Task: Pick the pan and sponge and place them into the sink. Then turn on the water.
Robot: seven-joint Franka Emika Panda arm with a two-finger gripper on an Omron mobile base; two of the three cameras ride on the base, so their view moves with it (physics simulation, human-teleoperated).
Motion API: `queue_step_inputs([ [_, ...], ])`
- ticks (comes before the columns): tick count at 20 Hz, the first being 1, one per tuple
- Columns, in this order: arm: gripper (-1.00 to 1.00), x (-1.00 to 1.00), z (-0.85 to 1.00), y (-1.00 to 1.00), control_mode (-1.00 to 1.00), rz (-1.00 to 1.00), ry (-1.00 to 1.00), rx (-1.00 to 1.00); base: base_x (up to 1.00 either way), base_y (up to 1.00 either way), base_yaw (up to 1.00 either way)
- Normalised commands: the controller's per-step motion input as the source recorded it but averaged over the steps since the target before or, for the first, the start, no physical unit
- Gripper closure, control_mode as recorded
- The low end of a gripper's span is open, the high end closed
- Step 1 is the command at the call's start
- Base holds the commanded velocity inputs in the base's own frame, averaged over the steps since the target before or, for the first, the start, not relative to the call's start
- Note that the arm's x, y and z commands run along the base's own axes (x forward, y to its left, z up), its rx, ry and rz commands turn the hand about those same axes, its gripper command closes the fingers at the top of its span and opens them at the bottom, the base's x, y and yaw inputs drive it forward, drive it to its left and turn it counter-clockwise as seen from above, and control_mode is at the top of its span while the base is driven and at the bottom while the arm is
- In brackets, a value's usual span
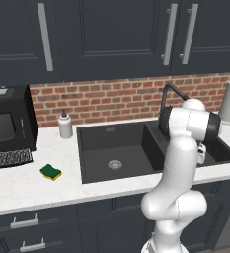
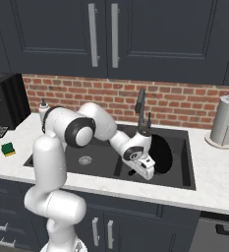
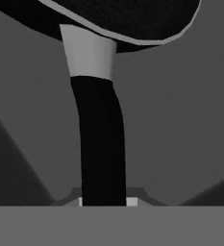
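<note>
Over the matte dark sink (image 2: 177, 135), fingers (image 3: 131, 201) clamped on the round black pan's (image 2: 161, 153) handle.

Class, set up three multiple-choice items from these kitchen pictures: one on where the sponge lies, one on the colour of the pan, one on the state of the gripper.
1. Where is the sponge?
A. in the left basin
B. on the counter left of the sink
C. on top of the paper towel roll

2. What colour is the pan?
A. black
B. red
C. white

3. What is the gripper doing?
A. open above the sponge
B. shut on nothing
C. shut on the pan's handle

Key: 1 B, it lies on the white counter; 2 A, a black round shape sits in the right basin; 3 C, the hand view shows the handle rising from between the fingers.
</note>
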Motion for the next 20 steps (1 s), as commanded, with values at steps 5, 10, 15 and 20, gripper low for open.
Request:
queue_step_inputs([
  [5, 1.0, 0.0, -0.03, -0.21, -1.0, -0.05, 0.0, 0.0, 0.0, 0.0, 0.0],
  [10, 1.0, -0.03, 0.0, -0.2, -1.0, -0.15, 0.0, 0.0, 0.0, 0.0, 0.0],
  [15, 1.0, -0.01, 0.0, -0.04, -1.0, -0.25, 0.05, 0.0, 0.0, 0.0, 0.0],
  [20, 1.0, 0.05, -0.03, 0.0, -1.0, -0.23, 0.15, 0.0, 0.0, 0.0, 0.0],
])
